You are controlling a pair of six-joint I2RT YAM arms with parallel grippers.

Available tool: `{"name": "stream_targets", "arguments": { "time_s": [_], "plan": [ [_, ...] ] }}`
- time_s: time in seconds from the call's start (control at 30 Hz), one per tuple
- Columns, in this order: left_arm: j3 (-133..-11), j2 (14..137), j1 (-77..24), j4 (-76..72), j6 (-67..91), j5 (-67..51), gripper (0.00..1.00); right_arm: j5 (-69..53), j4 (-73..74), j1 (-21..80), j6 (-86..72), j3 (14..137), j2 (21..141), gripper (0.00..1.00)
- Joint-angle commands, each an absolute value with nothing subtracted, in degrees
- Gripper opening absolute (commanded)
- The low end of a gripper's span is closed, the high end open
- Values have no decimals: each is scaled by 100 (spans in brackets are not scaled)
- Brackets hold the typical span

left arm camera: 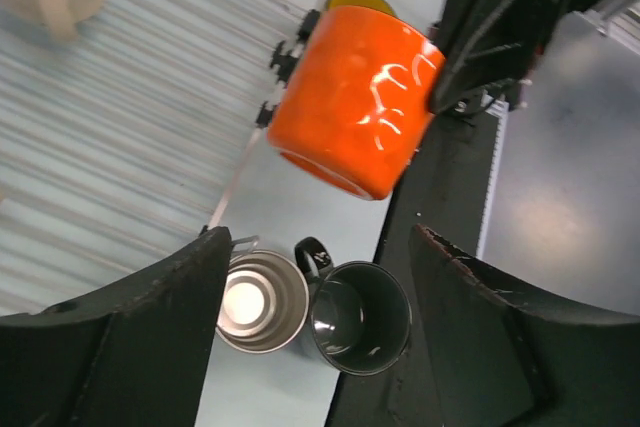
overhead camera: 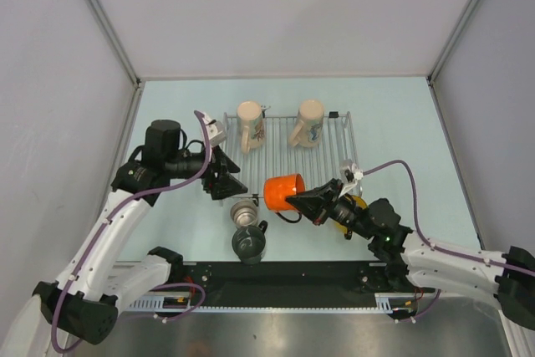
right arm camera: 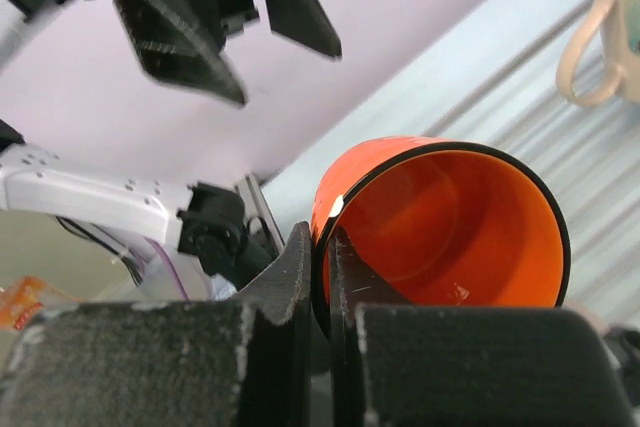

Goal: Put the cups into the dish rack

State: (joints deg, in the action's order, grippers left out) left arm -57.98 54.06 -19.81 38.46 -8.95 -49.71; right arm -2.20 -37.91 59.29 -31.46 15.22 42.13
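- Right gripper [overhead camera: 294, 201]: the fingers are clenched on the rim wall of the glossy orange ceramic mug [overhead camera: 284, 192], one finger inside the mouth and one outside. The right wrist view shows this clamp directly.
- The orange ceramic mug lies on its side in the grip. Its open mouth faces the right gripper and its base points toward the left arm. It is held up over the near edge of the flat silver wire dish rack [overhead camera: 277, 141].
- Left gripper [overhead camera: 227, 177]: the fingers are released and spread, grasping nothing. It is positioned just beside the near left corner of the rack and aimed toward the orange mug.
- Two cream mugs with printed pictures, one on the left [overhead camera: 249, 125] and one on the right [overhead camera: 308, 123], stand upside down on the far part of the rack, apart from each other.
- The small shiny steel mug [overhead camera: 243, 212] and the dark grey-green mug [overhead camera: 249, 242] stand upright on the pale blue table [overhead camera: 393, 123], near the rack and just beside each other.
- The yellow mug [overhead camera: 358, 204] is on the table, largely hidden behind the right gripper.
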Motion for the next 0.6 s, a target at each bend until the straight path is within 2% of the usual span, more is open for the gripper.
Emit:
{"name": "stream_targets", "arguments": {
  "time_s": [0.0,0.1,0.23,0.57],
  "plan": [
    [-5766,5432,-1951,3858,-862,-6134,79,-720,-7793,5573,-3646,1599,4868,0],
    [-5678,5309,-1942,3736,-835,-6423,83,-992,-8838,5126,-4155,1784,5492,0],
    [-5406,5081,-1951,3297,-564,-6714,85,-1002,-9070,4834,-4517,2223,5914,0],
    [-4913,5115,-1942,2497,130,-6706,83,-1265,-9132,4904,-5027,3550,6995,0]
  ]
}}
